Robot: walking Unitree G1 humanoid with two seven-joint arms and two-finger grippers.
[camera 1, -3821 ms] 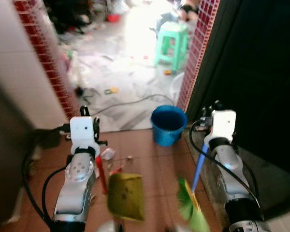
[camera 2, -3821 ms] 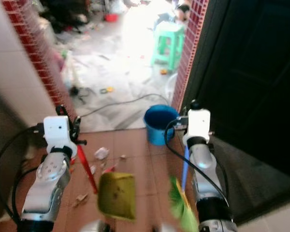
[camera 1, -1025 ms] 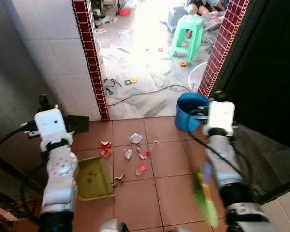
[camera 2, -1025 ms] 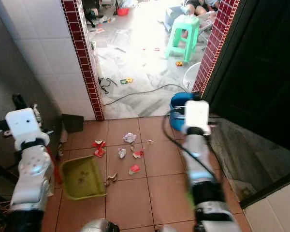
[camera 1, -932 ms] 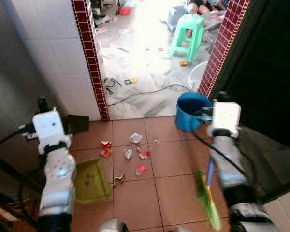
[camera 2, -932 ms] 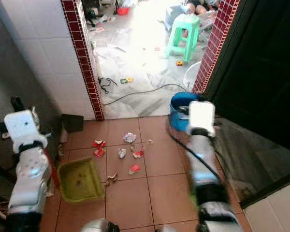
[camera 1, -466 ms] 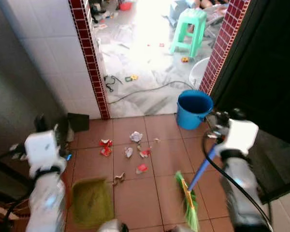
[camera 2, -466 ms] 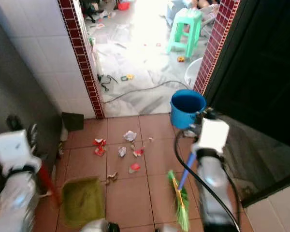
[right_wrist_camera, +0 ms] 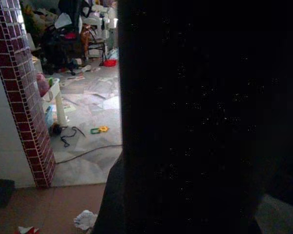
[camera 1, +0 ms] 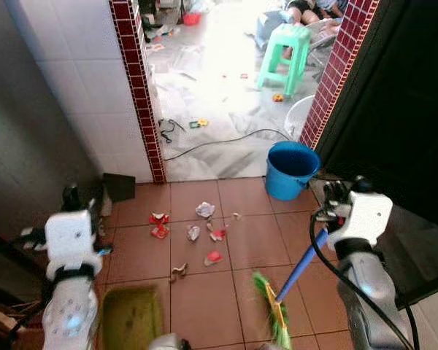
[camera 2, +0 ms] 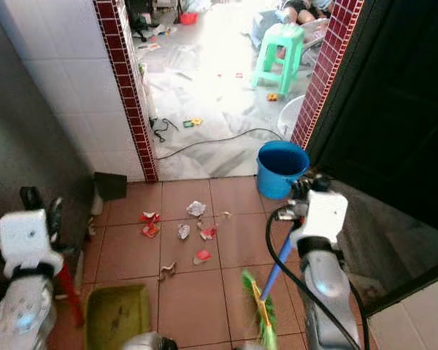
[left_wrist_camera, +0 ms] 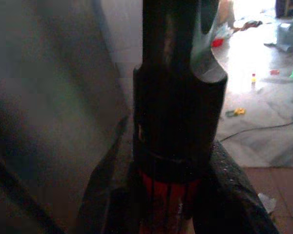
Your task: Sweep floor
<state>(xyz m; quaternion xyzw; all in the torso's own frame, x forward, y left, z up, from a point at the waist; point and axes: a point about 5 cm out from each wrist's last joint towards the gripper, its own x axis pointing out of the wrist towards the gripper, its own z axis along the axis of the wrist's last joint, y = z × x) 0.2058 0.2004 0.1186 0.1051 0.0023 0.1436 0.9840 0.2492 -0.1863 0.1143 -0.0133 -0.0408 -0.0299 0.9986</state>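
Broom (camera 1: 292, 284) hangs from the right end effector (camera 1: 336, 219), dustpan (camera 2: 117, 315) from the left end effector (left_wrist_camera: 171, 214); litter (camera 1: 204, 233) dots the floor (camera 1: 204, 292). No legible writing.

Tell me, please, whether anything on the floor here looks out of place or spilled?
Yes: litter lies scattered on the brown tiles between the dustpan and the broom, not yet swept up. More debris and a cable lie beyond the doorway.

Scraps of litter (camera 2: 182, 232) are scattered on the brown tiles near the blue bucket (camera 2: 281, 169). A broom (camera 2: 265, 300) and a green dustpan (camera 2: 117, 315) are seen nearer than the bucket.
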